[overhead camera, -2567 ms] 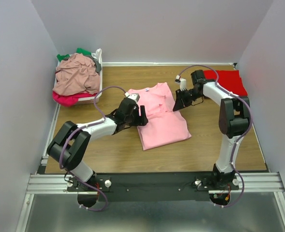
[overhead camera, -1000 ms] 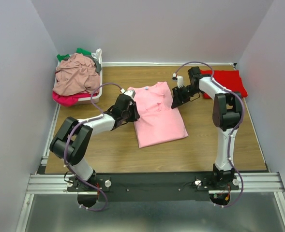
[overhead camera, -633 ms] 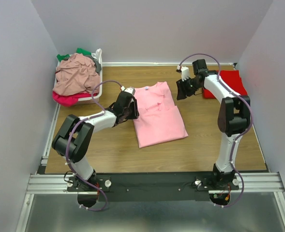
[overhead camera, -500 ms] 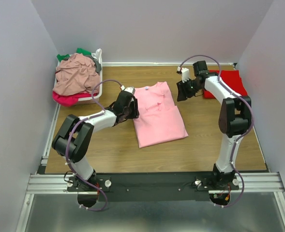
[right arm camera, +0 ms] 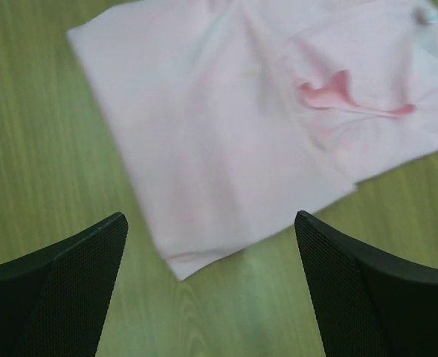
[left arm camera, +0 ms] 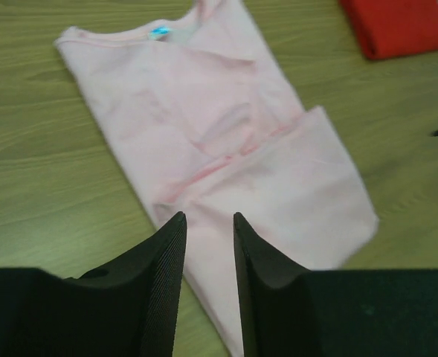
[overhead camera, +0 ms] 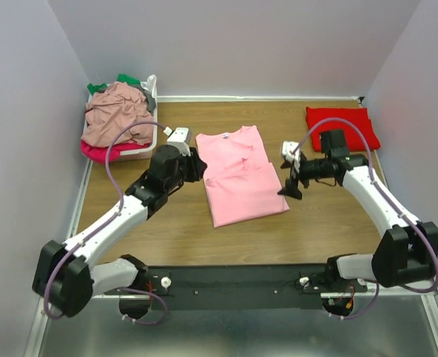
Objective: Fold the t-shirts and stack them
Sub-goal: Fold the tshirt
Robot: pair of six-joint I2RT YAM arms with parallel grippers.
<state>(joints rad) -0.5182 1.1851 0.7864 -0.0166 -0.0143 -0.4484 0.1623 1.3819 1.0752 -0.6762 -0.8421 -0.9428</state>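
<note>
Hovers with left pincer (left arm camera: 207,219) slightly apart, empty, pink t-shirt (left arm camera: 226,149) just ahead. Holds right pincer (right arm camera: 210,217) wide apart, same shirt below.

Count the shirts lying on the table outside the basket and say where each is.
2. The pink shirt lies partly folded mid-table; the red shirt sits folded at the far right. More clothes are heaped in the basket, uncounted.
</note>
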